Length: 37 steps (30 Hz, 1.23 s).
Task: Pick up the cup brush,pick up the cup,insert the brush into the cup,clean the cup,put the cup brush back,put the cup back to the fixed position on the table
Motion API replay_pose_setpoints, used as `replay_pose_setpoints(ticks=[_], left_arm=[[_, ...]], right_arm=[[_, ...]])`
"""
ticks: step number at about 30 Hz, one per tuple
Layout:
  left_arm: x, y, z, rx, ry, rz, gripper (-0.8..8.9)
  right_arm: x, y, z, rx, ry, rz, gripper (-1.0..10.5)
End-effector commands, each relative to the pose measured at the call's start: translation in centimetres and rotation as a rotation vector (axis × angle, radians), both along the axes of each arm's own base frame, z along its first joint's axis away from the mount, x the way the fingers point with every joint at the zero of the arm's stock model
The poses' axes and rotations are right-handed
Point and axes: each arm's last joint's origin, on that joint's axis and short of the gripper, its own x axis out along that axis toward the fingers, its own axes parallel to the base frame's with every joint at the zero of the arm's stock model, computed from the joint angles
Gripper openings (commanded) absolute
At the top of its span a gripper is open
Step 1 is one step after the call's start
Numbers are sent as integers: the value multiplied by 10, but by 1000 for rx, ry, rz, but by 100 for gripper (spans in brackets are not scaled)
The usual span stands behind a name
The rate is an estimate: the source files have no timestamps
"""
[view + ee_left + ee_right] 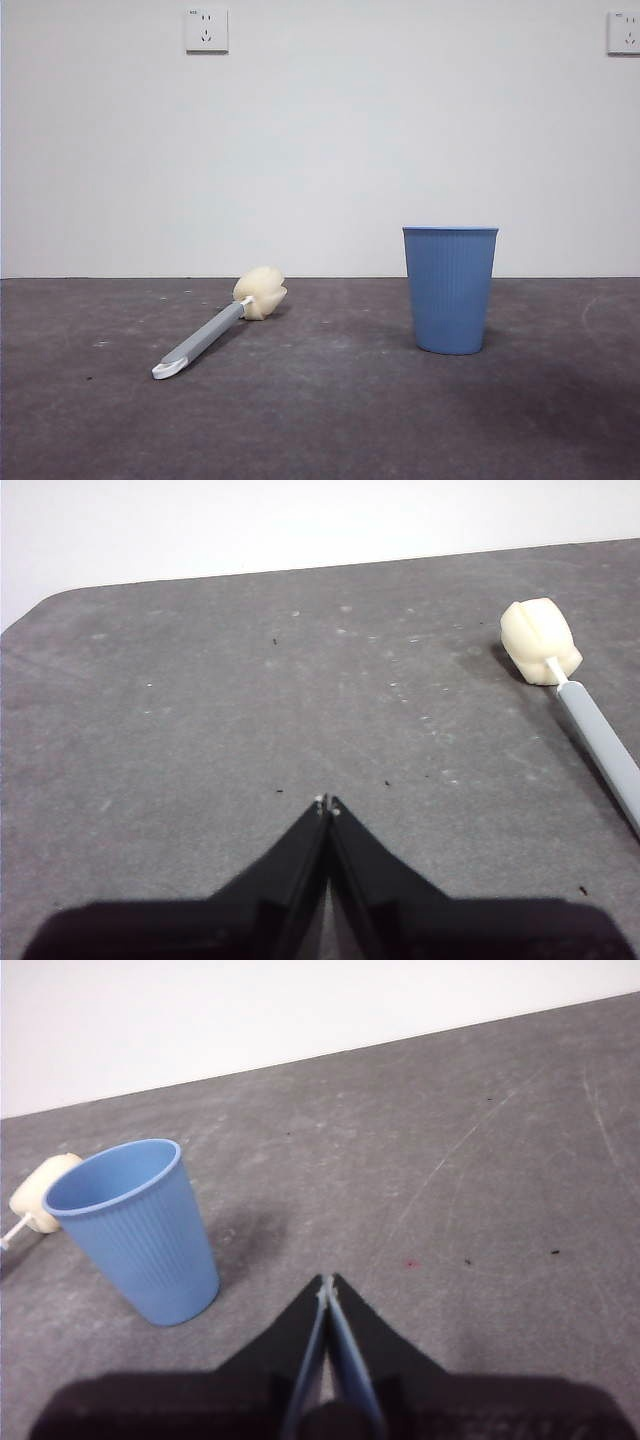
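Nothing grasped yet: cup brush (219, 327) flat on counter (330, 420), cup (450, 289) upright. Left hand (328, 804), right hand (327, 1282) pinched closed, empty. Next: spread left, straddle handle.

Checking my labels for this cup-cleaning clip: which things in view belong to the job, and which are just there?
Job: brush, lying flat; cup, upright; table; left gripper and right gripper, both shut and empty.
Just there: two wall sockets, white wall.
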Motion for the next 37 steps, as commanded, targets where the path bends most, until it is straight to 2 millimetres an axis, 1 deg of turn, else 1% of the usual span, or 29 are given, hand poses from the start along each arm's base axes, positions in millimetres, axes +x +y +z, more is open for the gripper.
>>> replay_pose_setpoints(ticks=[1, 2, 4, 7, 9, 12, 14, 17, 23, 26, 30, 33, 37], left_arm=[[0, -1, -4, 2, 6, -39, -3], [0, -2, -4, -9, 5, -58, -3], [0, -4, -3, -91, 5, -111, -3], [0, -6, -1, -208, 5, -177, -3], [0, -7, 0, -255, 1, -195, -4], [0, -7, 5, -344, -15, -210, -7], [-1, -8, 13, -404, -35, -229, -7], [-4, -9, 29, -460, -67, -270, -7], [-17, -10, 73, -468, -125, -296, -7], [-23, -11, 93, -464, -114, -321, -7], [-30, -13, 117, -435, -44, -385, -7], [-36, -14, 131, -383, 20, -448, -7], [-41, -16, 144, -331, 115, -527, -7]], right_arm=[[0, 0, -5, 98, 36, -15, 1], [0, 0, -5, 131, 41, -21, 1], [0, 0, -5, 209, 52, -35, 1], [1, 0, -4, 236, 50, -38, 1], [0, 1, -2, 252, 51, 4, -5], [-2, 4, 7, 285, 39, 87, -12], [-3, 4, 17, 287, 14, 104, -12], [-7, 5, 38, 300, -25, 124, -12], [-14, 7, 84, 275, -51, 208, -12], [-16, 9, 106, 222, -12, 272, -12], [-19, 12, 134, 150, 72, 367, -12], [-23, 13, 152, 77, 149, 419, -11], [-28, 15, 169, 2, 278, 477, -11]])
